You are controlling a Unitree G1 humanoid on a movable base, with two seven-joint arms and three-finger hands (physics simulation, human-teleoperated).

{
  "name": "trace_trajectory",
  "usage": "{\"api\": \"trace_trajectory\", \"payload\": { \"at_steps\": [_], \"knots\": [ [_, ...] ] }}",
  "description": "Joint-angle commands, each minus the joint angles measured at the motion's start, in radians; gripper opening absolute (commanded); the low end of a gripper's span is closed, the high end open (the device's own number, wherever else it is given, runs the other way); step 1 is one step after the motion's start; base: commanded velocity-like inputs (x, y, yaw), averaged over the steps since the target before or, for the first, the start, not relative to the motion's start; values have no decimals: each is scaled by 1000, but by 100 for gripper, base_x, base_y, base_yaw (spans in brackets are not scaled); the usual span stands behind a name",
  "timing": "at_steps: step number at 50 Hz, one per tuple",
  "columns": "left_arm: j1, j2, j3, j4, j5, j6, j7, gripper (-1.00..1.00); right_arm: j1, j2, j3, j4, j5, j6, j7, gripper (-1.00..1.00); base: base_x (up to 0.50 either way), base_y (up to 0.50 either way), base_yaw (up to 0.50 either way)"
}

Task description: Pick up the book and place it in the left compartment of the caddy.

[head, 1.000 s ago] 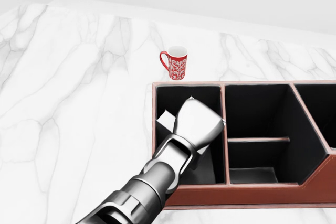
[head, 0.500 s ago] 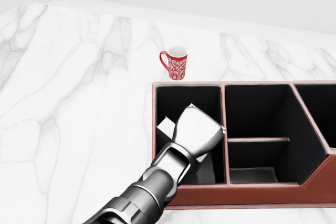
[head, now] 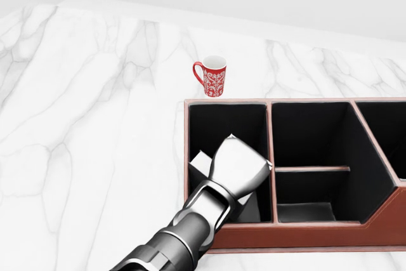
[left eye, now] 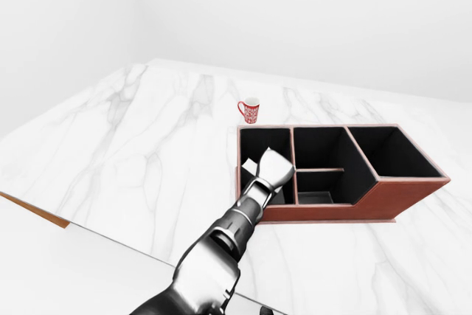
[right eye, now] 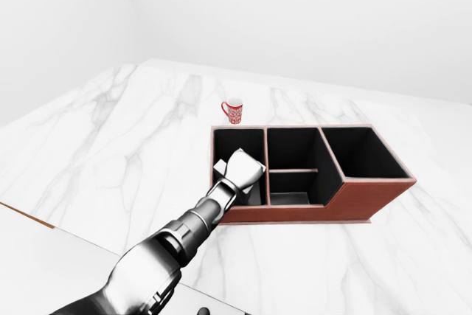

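The brown caddy (head: 269, 101) with black insides lies on the marble table at the right of the head view. My left hand (head: 241, 157) reaches down into its left compartment (head: 225, 118). The palm hides the fingers. A pale corner of the book (head: 201, 160) sticks out to the left of the hand, inside that compartment, and a grey part shows below the hand by the near wall. The book travels with the hand, so the hand appears shut on it. My right hand does not show.
A red patterned mug (head: 213, 75) stands just above the caddy's left corner. The caddy's middle (head: 307, 134) and right (left eye: 391, 153) compartments hold nothing. The table's edge (left eye: 44, 215) runs across the lower left of the left-eye view.
My left hand and the book's pale corner have both sunk lower in the left compartment, toward the bottom of the head view. The caddy and mug have not moved.
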Motion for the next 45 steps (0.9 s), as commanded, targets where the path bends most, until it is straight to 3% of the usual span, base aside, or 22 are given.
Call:
{"api": "trace_trajectory", "payload": {
  "at_steps": [1,31,33,34,35,36,45],
  "knots": [
    [49,13,139,58,-94,-5,0,-100,-3,1,4,8,-5,0,7,100,0,0,0],
    [87,39,165,68,-112,-7,0,-100,-1,2,4,2,-6,0,3,100,0,0,1],
    [89,40,164,68,-113,-7,0,-51,1,1,0,-3,-2,0,-1,100,0,0,1],
    [90,40,165,67,-116,-6,0,42,3,1,-3,-8,0,0,-3,100,0,0,0],
    [93,40,165,67,-118,-6,0,90,2,2,-2,-7,-1,0,-2,100,0,0,1],
    [94,40,165,67,-120,-7,0,100,1,3,-1,-6,-2,0,0,100,0,0,0],
    [85,47,171,45,-190,-35,0,100,-2,4,5,1,-8,0,6,100,0,0,0]
  ]
}}
